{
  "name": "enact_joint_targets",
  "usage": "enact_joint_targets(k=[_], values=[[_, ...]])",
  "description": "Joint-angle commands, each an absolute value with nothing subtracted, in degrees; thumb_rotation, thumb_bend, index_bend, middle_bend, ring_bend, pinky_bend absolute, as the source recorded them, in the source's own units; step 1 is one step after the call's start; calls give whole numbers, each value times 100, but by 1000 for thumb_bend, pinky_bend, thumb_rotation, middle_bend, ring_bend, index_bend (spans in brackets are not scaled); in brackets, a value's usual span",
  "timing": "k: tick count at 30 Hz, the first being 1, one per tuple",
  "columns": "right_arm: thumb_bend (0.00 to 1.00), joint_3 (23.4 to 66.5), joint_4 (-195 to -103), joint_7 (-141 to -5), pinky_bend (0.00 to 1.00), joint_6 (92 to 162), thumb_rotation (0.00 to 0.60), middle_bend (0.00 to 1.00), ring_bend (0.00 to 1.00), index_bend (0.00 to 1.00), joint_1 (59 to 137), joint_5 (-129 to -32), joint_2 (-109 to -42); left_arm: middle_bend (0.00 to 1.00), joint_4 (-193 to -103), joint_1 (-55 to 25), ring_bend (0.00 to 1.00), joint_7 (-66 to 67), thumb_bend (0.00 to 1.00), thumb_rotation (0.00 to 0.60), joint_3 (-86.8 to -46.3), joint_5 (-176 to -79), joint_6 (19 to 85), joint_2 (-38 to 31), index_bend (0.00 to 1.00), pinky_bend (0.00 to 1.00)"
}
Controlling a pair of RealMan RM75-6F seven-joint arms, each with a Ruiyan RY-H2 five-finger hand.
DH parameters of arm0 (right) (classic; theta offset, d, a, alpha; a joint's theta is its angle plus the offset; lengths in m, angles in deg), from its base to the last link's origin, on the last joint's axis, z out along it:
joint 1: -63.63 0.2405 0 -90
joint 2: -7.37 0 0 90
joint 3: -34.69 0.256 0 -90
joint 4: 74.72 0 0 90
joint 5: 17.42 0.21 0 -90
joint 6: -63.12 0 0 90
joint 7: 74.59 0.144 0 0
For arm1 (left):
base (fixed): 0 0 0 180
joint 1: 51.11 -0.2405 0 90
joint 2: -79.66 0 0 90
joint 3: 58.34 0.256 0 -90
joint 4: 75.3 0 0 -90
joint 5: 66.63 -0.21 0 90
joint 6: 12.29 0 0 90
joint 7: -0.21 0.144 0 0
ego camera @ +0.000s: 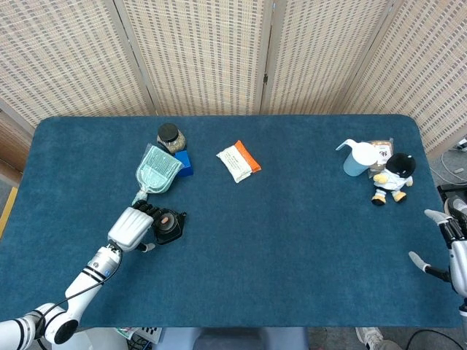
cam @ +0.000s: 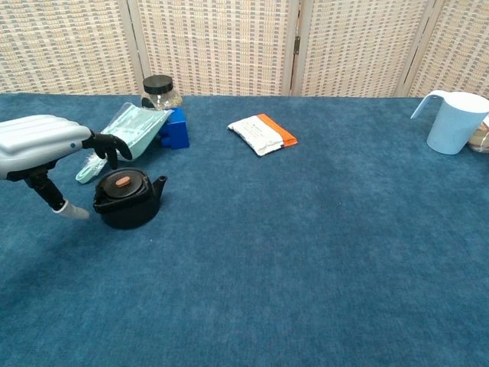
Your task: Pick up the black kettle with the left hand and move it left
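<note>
The black kettle (ego camera: pixel 168 227) (cam: pixel 127 200) stands upright on the blue table (ego camera: pixel 292 233), its spout pointing right, just in front of the teal dustpan. My left hand (ego camera: pixel 132 227) (cam: pixel 42 144) hovers right beside the kettle on its left. Its fingers are spread and hold nothing: the dark fingertips (cam: pixel 109 145) sit above the kettle's left edge and the thumb (cam: pixel 70 210) hangs apart from its side. My right hand (ego camera: pixel 445 240) is at the table's far right edge, fingers apart and empty, seen only in the head view.
A teal dustpan (ego camera: pixel 156 172) (cam: pixel 124 131), a blue box (ego camera: pixel 184 162) (cam: pixel 176 128) and a dark-lidded jar (ego camera: pixel 170 136) (cam: pixel 161 90) lie behind the kettle. A white-and-orange packet (ego camera: pixel 238 161) (cam: pixel 262 134) sits mid-table. A light-blue pitcher (ego camera: pixel 357 158) (cam: pixel 454 121) and a plush toy (ego camera: pixel 394 177) stand far right.
</note>
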State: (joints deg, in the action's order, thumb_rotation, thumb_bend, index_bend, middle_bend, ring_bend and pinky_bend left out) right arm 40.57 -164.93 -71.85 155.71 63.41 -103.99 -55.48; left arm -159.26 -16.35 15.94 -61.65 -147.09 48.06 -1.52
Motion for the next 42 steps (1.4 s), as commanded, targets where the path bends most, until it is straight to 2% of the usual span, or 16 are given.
enact_joint_targets(k=[1,9,21,32,42], values=[[146,4058,-16502,-7190,158,15569,600,263,124,224,6344,-10402,-5547,308,-15886,-1672,251,1548,97,600,-6160,-14670,4815,-116,220,166],[146,4054,-16475,-7162,157,15577,600,263,124,224,6339,-10412,-5557,308,-16351,-1736,251,1424,96,600,-6094,-14716,4821,66,220,166],[146,4048,-16345,-7028,158,15595,600,261,124,224,6294,-10365,-5593,308,-16711,-1403,251,1626,96,600,-6453,-14433,4562,-56,219,166],[146,4046,-16275,-6941,158,15648,600,258,124,224,6225,-10324,-5603,308,-16625,-1125,251,1713,97,600,-6530,-14069,4128,-234,218,166],[146,4047,-16270,-6936,158,15646,600,251,124,223,6213,-10325,-5608,308,-16376,-1072,251,1662,97,600,-6538,-13837,4050,-267,218,166]])
